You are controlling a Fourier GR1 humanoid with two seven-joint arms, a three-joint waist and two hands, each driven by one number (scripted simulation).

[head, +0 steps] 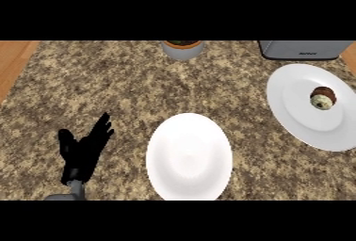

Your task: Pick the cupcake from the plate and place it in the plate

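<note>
A cupcake [322, 97] with a brown base and pale green top lies on its side on a white plate [306, 123] at the right of the counter. A second white plate [189, 157] sits bare at the centre front. My left hand [84, 149] rests at the lower left, fingers straight and pointing up, well to the left of the centre plate and holding nothing. My right hand does not show in the head view.
A grey pot with a plant [183, 48] stands at the back centre. A grey appliance [306, 49] sits at the back right corner. The speckled counter meets wooden floor [14, 61] along its left edge.
</note>
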